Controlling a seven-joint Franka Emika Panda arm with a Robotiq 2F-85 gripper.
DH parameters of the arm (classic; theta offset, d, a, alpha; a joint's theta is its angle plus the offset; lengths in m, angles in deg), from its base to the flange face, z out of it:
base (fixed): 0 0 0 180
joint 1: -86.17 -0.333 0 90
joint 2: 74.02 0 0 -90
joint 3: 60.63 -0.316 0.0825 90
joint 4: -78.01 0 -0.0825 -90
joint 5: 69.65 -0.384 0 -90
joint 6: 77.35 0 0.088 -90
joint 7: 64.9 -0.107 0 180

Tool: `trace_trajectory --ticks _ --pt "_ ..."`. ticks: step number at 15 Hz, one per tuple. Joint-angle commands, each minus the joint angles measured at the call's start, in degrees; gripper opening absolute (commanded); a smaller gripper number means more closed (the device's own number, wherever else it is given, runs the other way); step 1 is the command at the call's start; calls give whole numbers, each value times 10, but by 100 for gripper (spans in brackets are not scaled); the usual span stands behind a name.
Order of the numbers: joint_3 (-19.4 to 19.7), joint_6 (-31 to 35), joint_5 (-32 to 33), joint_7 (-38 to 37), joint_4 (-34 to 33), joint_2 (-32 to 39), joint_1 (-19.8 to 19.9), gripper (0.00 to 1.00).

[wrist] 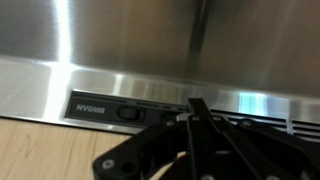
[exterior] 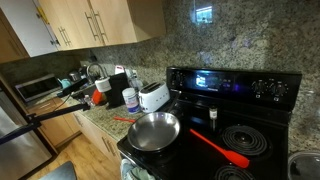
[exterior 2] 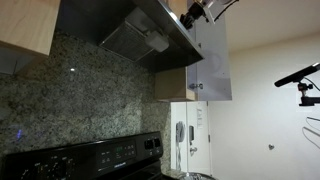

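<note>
Closest to the lens, the claw (wrist: 195, 108) was pressed together and empty, its tips near the range hood (wrist: 120, 40), which was mounted above the stove (exterior 2: 90, 160). The hood looked like stiff, slick, fixed steel with nothing to grasp. Its small black rocker switch (wrist: 128, 112) seemed best nudged with the closed tips.

The black end effector (wrist: 195, 106) comes up from the bottom of the wrist view, and its two fingers are pressed tight together into one thin tip. The tip is right up by the dark strip on a shiny metal range hood (wrist: 120, 40), just beside a small black switch (wrist: 128, 113). A little label (wrist: 88, 106) with upside-down letters sits on that strip, and a light wooden board (wrist: 45, 150) shows below it.
</note>
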Motion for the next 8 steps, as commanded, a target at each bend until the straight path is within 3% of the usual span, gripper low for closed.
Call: trace_trajectory --ticks 1,8 --pt "-3 14 -5 -2 -9 6 -1 1" --pt "0 0 0 0 1 3 0 1"
